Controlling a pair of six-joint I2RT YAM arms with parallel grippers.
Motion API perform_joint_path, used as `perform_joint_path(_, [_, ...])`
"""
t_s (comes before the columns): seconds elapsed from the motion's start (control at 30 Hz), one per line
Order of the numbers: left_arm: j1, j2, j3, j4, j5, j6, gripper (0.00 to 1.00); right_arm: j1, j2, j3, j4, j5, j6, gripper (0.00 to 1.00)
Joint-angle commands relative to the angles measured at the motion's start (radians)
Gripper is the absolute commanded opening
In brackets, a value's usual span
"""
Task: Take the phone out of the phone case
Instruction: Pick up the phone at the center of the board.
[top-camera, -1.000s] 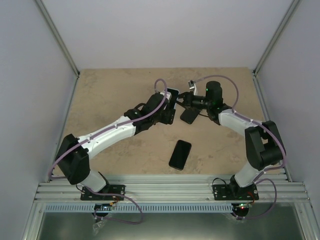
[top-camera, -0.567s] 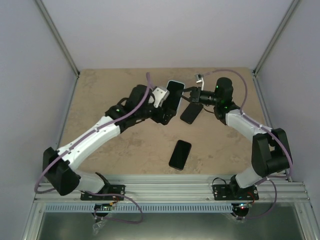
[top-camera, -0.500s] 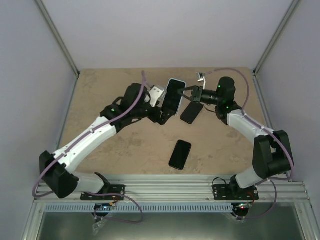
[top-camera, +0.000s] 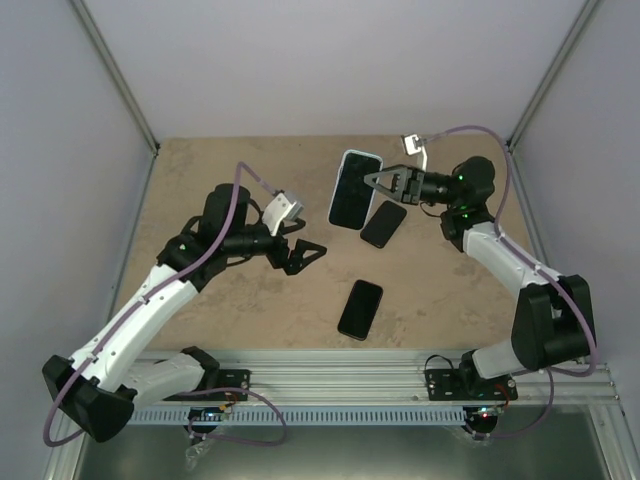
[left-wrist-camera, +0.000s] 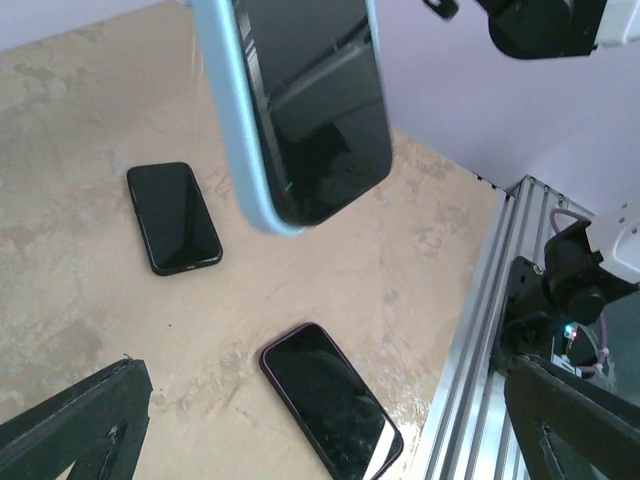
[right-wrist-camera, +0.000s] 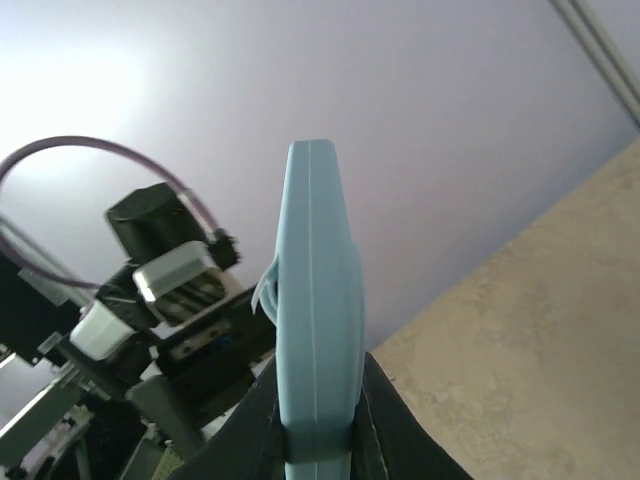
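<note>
beige tabletop (top-camera: 220, 170) below, right jaws pinch blue phone case (right-wrist-camera: 318, 300).

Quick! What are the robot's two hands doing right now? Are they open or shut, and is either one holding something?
Left gripper: open, holding nothing.
Right gripper: shut on the blue phone case, held above the table.

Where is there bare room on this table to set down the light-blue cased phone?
Bare tan tabletop lies far left, between the left wall and the left arm. Another patch sits right of the near black phone, before the right arm. Crowded: far middle, where the right tool grips the light-blue cased phone beside a second black phone.
</note>
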Motion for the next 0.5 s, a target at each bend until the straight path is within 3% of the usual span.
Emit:
perform_joint_path(0.0, [0.006, -0.026, -0.028, 0.005, 0.057, 0.043, 0.99, 0.006, -0.067, -0.009, 0.224, -0.051, 0.084, 0.00])
perform_joint_path(0.23, [0.006, -0.151, -0.107, 0.164, 0.025, 0.017, 0.99, 0.029, -0.100, -0.034, 0.315, -0.070, 0.124, 0.00])
perform_joint_path(0.47, [0.006, -0.159, -0.138, 0.255, 0.046, -0.083, 0.99, 0.053, -0.099, -0.026, 0.363, -0.086, 0.151, 0.01])
